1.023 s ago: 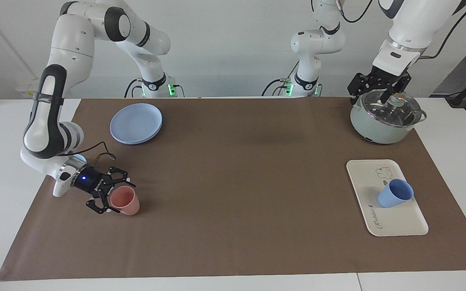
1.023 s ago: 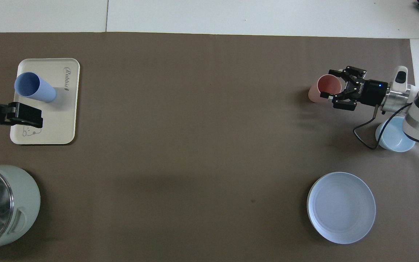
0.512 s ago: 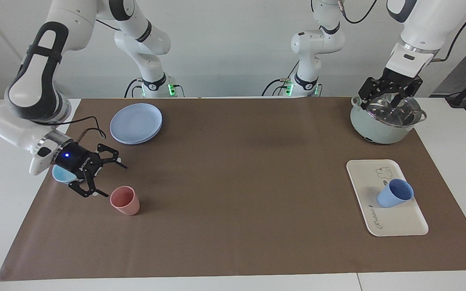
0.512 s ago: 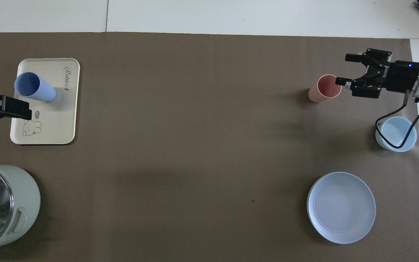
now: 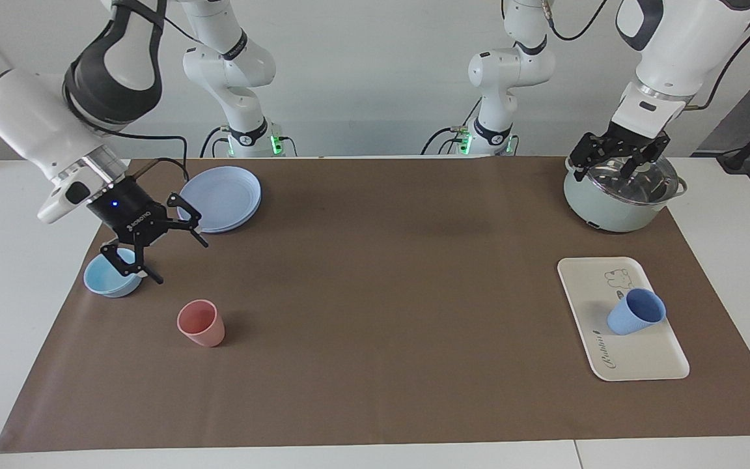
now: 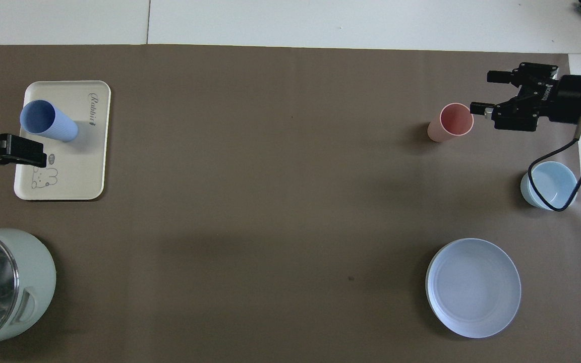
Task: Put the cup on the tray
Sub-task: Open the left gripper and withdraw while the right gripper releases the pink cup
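Periwinkle-blue cup is already standing upright on the cream tray, on the half of the tray nearer the robots, just beside the cartoon drawing, so I'd call the place step done and only the retreat left. Left gripper is up over the cream tray, jaws spread wide and holding nothing; right gripper is likewise wide open and empty, in the air over the mat between the light-blue bowl and the blue plate, with the salmon-pink tumbler standing free of it. To finish clean: lift both arms straight up and back, keep the left one clear of the pot lid, and don't swing anything low over the tray, since that light cup would probably tip at a nudge.
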Action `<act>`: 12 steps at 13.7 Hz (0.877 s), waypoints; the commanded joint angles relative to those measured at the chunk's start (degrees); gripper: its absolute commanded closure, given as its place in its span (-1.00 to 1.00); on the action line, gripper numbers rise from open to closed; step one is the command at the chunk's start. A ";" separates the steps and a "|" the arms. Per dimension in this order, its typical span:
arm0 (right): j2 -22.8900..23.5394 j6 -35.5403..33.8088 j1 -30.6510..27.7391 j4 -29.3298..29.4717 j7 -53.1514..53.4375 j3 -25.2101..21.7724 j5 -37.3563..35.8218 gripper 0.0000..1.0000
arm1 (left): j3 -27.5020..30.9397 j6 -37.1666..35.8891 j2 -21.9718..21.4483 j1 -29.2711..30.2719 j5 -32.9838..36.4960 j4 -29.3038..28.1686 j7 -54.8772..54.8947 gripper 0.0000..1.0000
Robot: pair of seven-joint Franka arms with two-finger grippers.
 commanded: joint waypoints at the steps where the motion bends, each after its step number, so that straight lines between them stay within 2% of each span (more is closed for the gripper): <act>1: -3.03 -0.21 0.01 -1.01 14.73 0.23 -13.01 -1.00 | -0.04 0.83 -2.17 0.44 0.66 -2.21 0.39 -1.00; 4: -6.98 -8.20 0.10 -1.01 29.84 0.40 -23.58 -1.00 | 0.31 0.65 -2.25 0.44 0.66 -2.21 0.30 -1.00; 7: -9.28 -14.70 2.56 -0.23 45.58 0.49 -31.49 -1.00 | 0.31 0.56 -2.25 0.44 0.66 -2.21 0.30 -1.00; 10: -9.20 -25.67 2.30 5.82 50.80 0.41 -33.01 -1.00 | 0.31 0.56 -2.25 0.44 0.66 -2.21 0.30 -1.00; 12: -9.72 -31.14 1.77 7.42 52.66 -0.29 -32.66 -1.00 | 0.31 0.65 -2.25 0.44 0.66 -2.21 0.30 -1.00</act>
